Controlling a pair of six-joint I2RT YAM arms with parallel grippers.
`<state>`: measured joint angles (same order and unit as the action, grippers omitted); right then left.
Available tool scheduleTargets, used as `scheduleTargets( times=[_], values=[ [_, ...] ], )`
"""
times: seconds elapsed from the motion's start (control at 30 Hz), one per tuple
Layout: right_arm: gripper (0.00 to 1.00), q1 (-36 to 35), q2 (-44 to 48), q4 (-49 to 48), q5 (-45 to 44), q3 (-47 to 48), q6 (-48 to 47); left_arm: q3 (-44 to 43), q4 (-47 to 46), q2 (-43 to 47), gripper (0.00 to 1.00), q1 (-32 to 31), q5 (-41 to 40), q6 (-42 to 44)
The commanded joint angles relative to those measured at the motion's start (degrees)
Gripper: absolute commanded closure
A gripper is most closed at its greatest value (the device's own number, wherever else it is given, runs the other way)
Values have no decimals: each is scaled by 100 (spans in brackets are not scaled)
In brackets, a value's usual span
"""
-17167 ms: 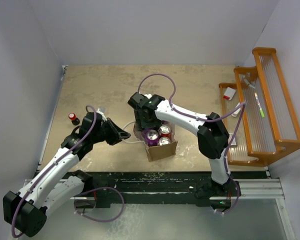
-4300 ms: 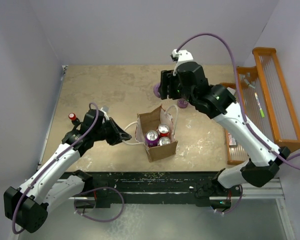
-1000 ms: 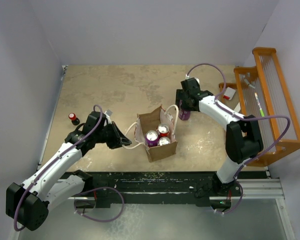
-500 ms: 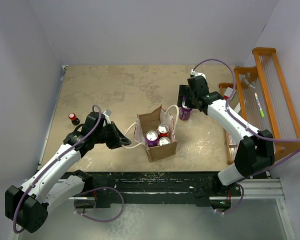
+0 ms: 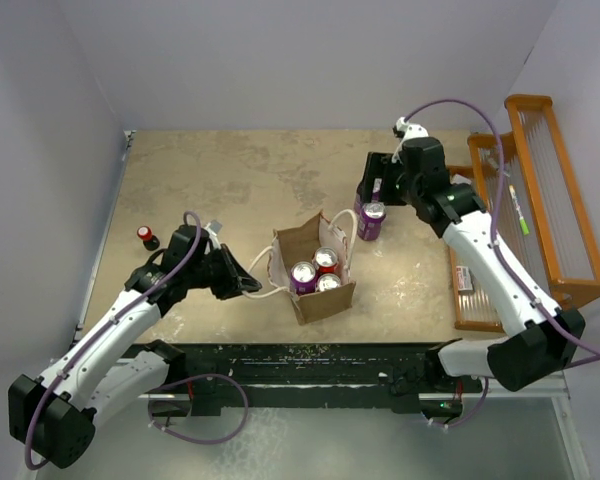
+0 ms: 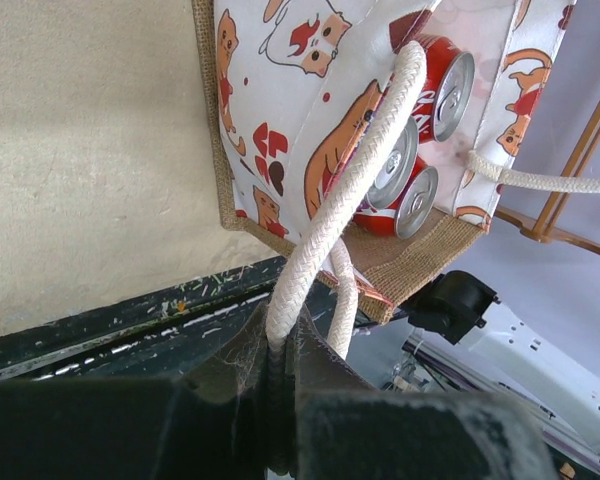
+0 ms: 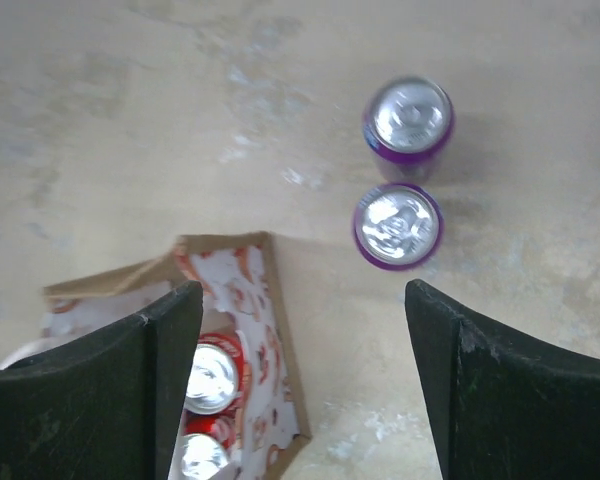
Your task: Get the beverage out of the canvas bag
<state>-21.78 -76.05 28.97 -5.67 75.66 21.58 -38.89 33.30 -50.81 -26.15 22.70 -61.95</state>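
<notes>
The tan canvas bag (image 5: 321, 298) stands open in the middle of the table, its cat-print lining (image 7: 251, 292) showing. Inside it stand a purple can (image 5: 302, 274) and two red cans (image 5: 327, 260). My left gripper (image 5: 242, 284) is shut on the bag's white rope handle (image 6: 352, 188), pulling it leftward. Two purple cans stand on the table right of the bag: one (image 7: 397, 225) nearer it, another (image 7: 408, 118) beyond. My right gripper (image 7: 300, 300) hangs open above the table near the purple cans, holding nothing; from the top view it (image 5: 378, 186) is just behind the purple can (image 5: 371, 220).
An orange wooden rack (image 5: 536, 222) with a green pen (image 5: 521, 218) and a small red-and-white item (image 5: 461, 186) fills the right side. A small red-capped bottle (image 5: 147, 237) stands near the left wall. The table's dark front rail (image 6: 130, 310) runs below the bag.
My right gripper has risen and drawn back to the rear right, away from the purple can that stays standing beside the bag. The left gripper keeps its hold on the handle.
</notes>
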Motion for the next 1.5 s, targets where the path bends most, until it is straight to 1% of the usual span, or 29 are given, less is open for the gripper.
scheduleTargets(
  times=[0.0, 0.07, 0.17, 0.23, 0.33, 0.5, 0.63, 0.77, 0.9, 0.97, 1.17, 1.23, 1.37, 1.47],
  values=[
    [18, -252, 121, 212, 786, 699, 39, -198, 199, 154, 100, 14, 64, 36],
    [19, -674, 52, 350, 731, 922, 65, -197, 192, 163, 100, 14, 75, 42],
    [19, -1576, -111, 615, 238, 1308, 47, -197, 180, 154, 100, 14, 101, 43],
    [19, -2020, -222, 770, 21, 1471, 189, -197, 177, 150, 100, 14, 110, 45],
    [19, -2476, -347, 881, -69, 1440, 513, -184, 167, 146, 100, 14, 112, 65],
    [21, -3013, -574, 961, -59, 1016, 1166, -137, 120, 143, 100, 14, 163, 78],
    [23, -3060, -926, 1321, -369, 883, 1823, -145, 142, 147, 100, 14, 181, 85],
    [22, -3060, -1378, 1953, -912, 1080, 2637, -145, 213, 194, 100, 13, 205, 100],
    [21, -3060, -1584, 2384, -1298, 1120, 3520, -146, 282, 266, 100, 14, 215, 98],
    [20, -3053, -1658, 2740, -1283, 1116, 4043, -145, 307, 290, 100, 14, 225, 96],
    [18, -3051, -1828, 2984, -1507, 1256, 4616, -123, 365, 404, 100, 14, 215, 101],
    [14, -3051, -1862, 3008, -1615, 1284, 4768, -98, 369, 432, 100, 14, 223, 93],
    [13, -3043, -2014, 3007, -1802, 1413, 4825, -81, 368, 460, 100, 14, 243, 93],
    [9, -3032, -2178, 3043, -1922, 1518, 4859, -79, 380, 475, 100, 14, 260, 118]
  ],
)
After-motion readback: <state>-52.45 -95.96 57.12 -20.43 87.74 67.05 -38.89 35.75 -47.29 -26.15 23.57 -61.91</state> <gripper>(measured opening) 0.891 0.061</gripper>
